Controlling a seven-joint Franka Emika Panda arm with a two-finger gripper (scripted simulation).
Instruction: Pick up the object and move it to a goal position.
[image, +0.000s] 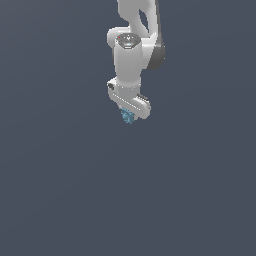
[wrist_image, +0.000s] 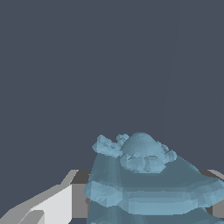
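A white, jointed robot arm (image: 131, 50) reaches down through a plain dark grey-blue scene. At its lower end sit the fingers (image: 128, 116), and a tiny roundish light-blue lump with pale stripes (image: 128, 117) hangs directly at their tips, touching them and poking out just below the white hand.

In the wrist view the same lump (wrist_image: 142, 183) fills the lower part of the picture, broad and banded at its base and narrowing to a knobbly crown. A pale grey finger (wrist_image: 52, 203) shows just beside it on one side, with a sliver of another at the far edge. So the lump lies between the fingers, not off to either side, and they appear to be pinching it.

No tabletop edge, shadow or goal marker is visible, so whether the lump is lifted clear cannot be told. Judging from this, the grasp looks made, and the next move depends on carrying the lump without letting it slip downward out of the fingers.
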